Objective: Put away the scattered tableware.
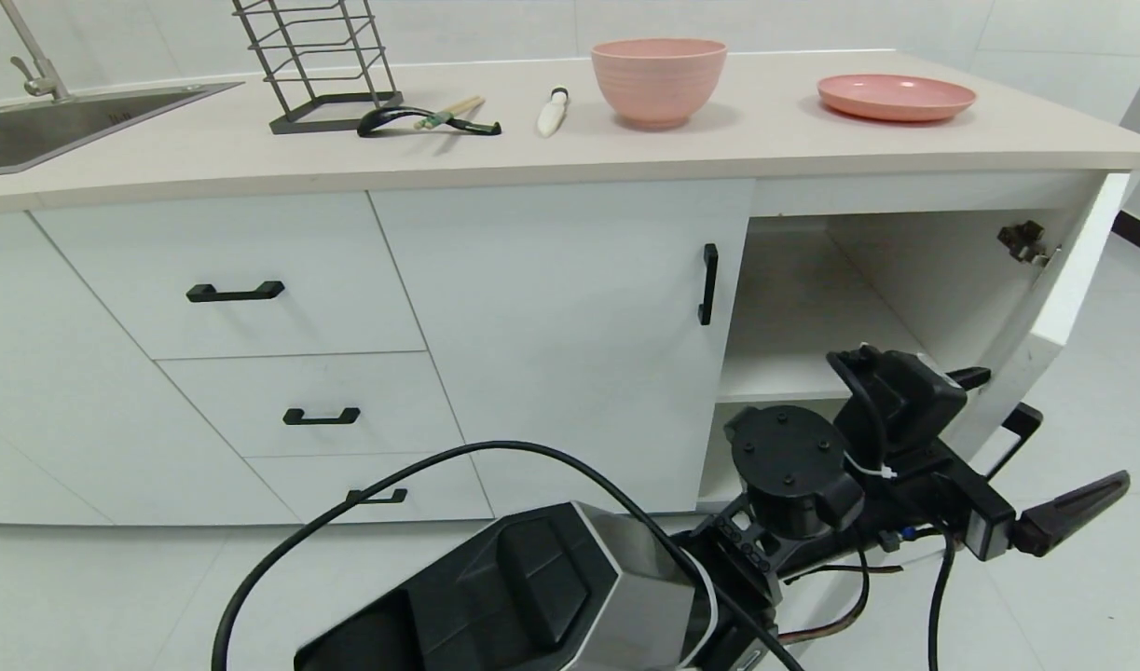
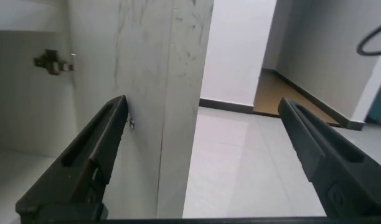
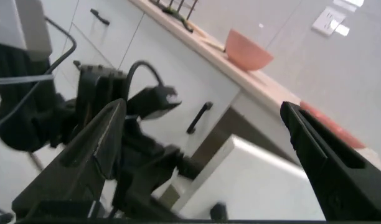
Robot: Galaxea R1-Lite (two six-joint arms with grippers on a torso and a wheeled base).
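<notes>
Pink bowl and pink plate sit on the desk. The chopsticks, a black spoon and a little white tool lie near the rack. Nothing is put away yet (the cupboard door stands open, so that bit looks done). The left claw is wide open by the door's edge, holding nothing. The right claw is open and empty too.

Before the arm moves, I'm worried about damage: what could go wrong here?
The open cupboard door sits between the left gripper's spread fingers; a sideways move could wrench its hinge. On the counter, the chopsticks seem to lie across the black ladle, so lifting one might drag the other.
</notes>
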